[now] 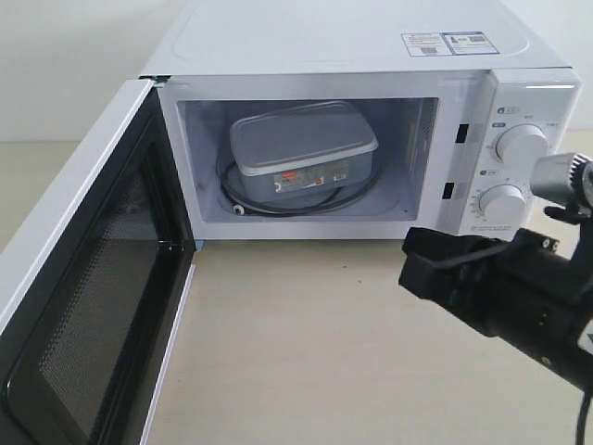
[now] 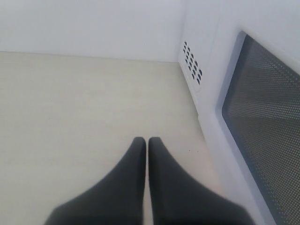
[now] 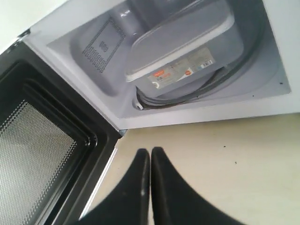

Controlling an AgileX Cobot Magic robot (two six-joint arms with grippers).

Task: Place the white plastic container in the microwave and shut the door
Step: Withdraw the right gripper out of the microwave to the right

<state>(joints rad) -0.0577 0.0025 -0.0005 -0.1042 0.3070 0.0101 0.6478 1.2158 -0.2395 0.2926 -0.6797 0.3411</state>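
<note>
— While the door hangs wide open, where is the white plastic container?

— Inside the microwave, lid on, upon the glass turntable (label facing out).

— Anything around?

— Pale table, black perforated mesh on the door. Right gripper and left gripper both have fingers pressed together, holding nothing.

My right arm was a blocky matte-black housing with a thin black cable looped along its top, and a silver knurled metal fitting stood above it. My right gripper ended in two smooth black fingers, broad at the base and tapering to rounded tips. My left gripper had the same dark, unmarked curved fingers.
</note>
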